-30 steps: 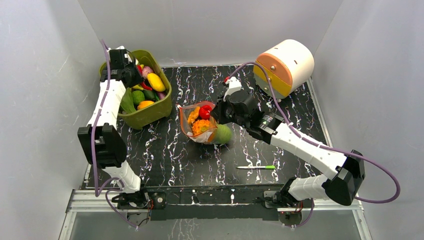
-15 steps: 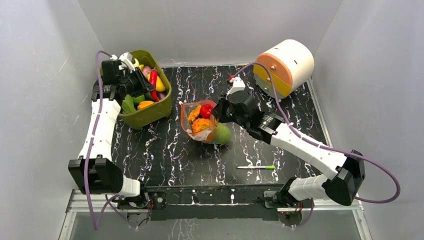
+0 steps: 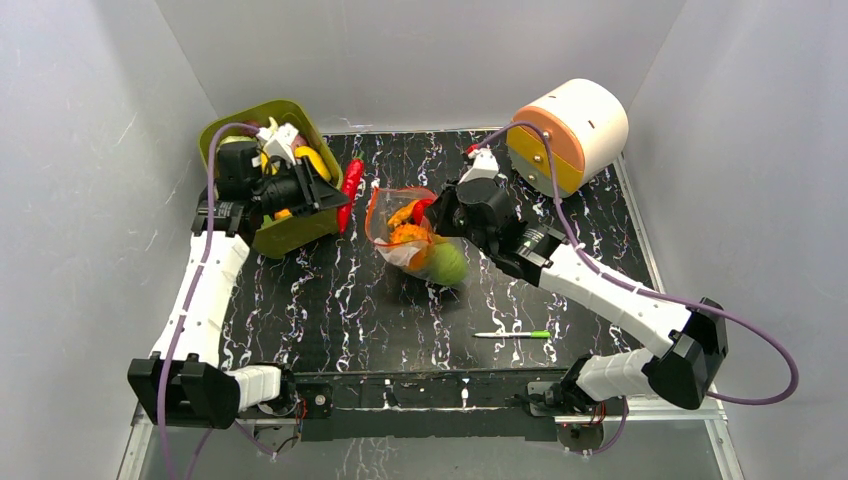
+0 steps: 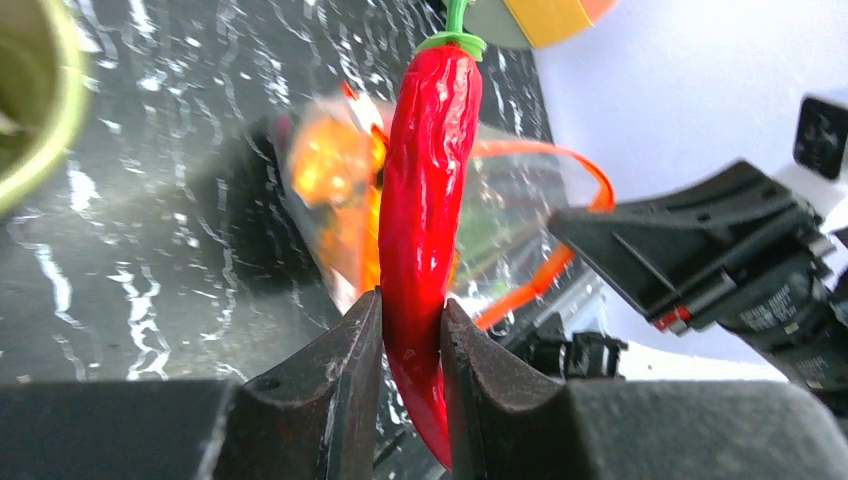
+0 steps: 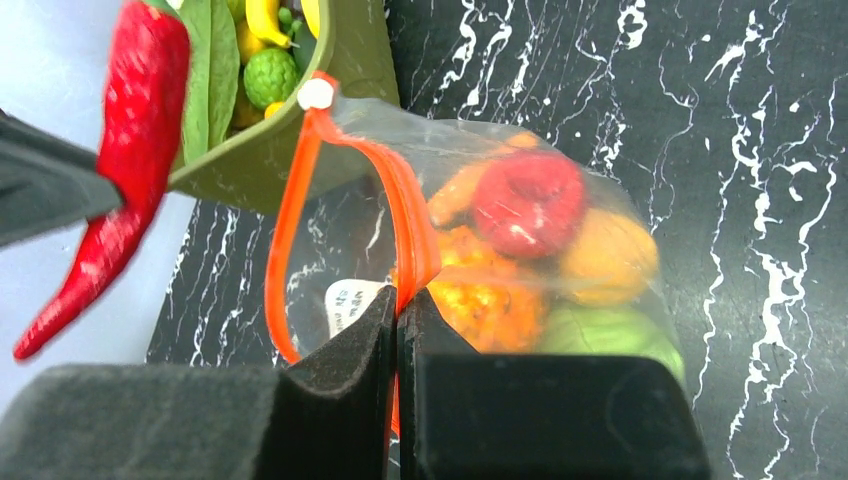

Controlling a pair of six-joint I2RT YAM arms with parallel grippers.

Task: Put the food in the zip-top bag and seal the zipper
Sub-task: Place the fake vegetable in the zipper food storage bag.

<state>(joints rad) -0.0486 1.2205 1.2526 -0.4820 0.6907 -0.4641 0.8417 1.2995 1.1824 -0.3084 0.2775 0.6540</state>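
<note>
1. left fingers point(image 4: 362, 345) are clamped on the lower half of a red chili point(image 4: 425, 180); its green stem points away from the wrist.
2. right fingers point(image 5: 372, 350) are pressed together on the zipper point(image 5: 300, 180), pinching one side of the red strip.
3. the zipper forms an open loop, so the bag point(image 5: 350, 235) has its mouth open toward the chili.
4. inside the bag lie a tomato point(image 5: 528, 203), orange pieces and a green piece point(image 3: 447, 265).
5. the chili hangs between the bin point(image 3: 300, 225) and the bag mouth, just beside both, touching neither.
6. more food sits in the bin at the tabletop's point(image 3: 330, 300) far left.
7. a pen point(image 3: 513, 334) lies near the front, well apart from the bag.
</note>
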